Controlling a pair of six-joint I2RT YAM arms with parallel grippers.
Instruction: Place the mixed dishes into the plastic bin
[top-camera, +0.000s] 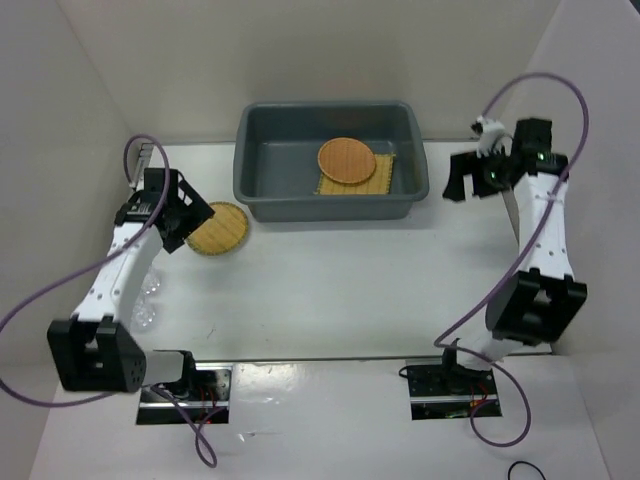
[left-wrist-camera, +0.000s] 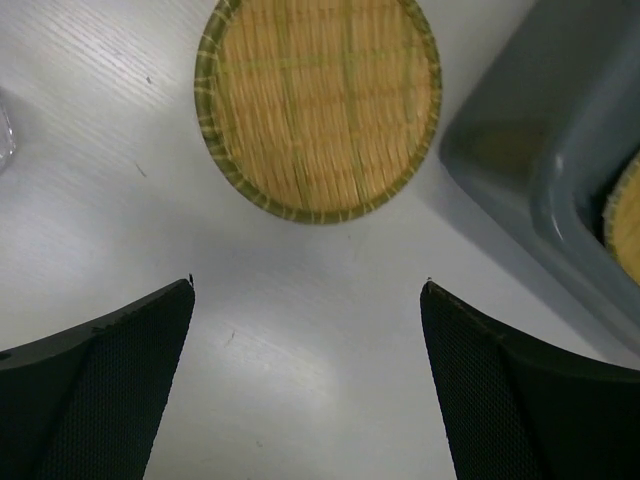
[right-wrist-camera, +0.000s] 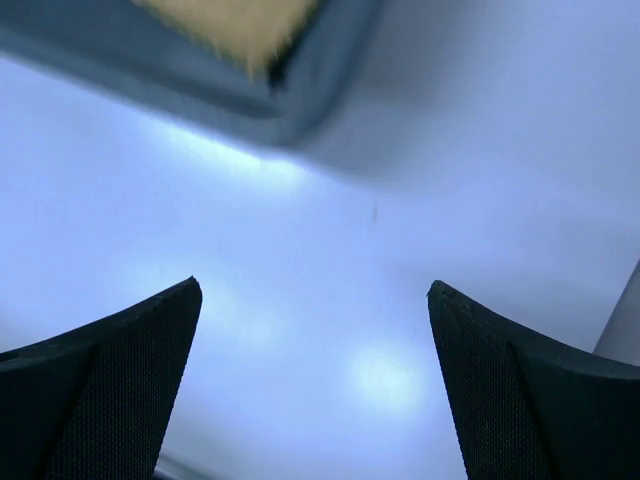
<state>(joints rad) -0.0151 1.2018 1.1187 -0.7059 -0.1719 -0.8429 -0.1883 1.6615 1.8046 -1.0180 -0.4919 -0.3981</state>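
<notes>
**Mixed dishes (top-camera: 218, 228): two in the plastic bin (top-camera: 330, 209), two out on the counter (top-camera: 350, 290)**

My left pincer (left-wrist-camera: 310, 285) stands with its fingers wide apart and nothing between them, hanging over bare counter. Straight ahead of it, past the fingertips and not touching them, the round yellow woven plate (left-wrist-camera: 318, 105) lies flat on the counter. Ahead and off to the right of that pincer is a rounded corner of the bin, just beside the plate with a thin strip of counter showing between them. Back behind my left pincer, close alongside my left forearm, the small clear item (top-camera: 149, 300) lies on the counter. It is too faint for me to tell its shape.

My right pincer (right-wrist-camera: 315, 285) is also spread wide and holds nothing. It hangs above the counter just off the right end of the bin. Ahead of it and a little to its left I see the bin's rolled rim at a corner, and a blurred yellow edge inside it.

Inside the bin, toward the end nearer my right pincer, the square yellow mat (top-camera: 385, 182) lies flat on the floor of the tub. The plain orange-brown disc (top-camera: 346, 159) rests on top of it and covers most of it. The bin's other end, nearer my left pincer, shows bare grey floor.
</notes>
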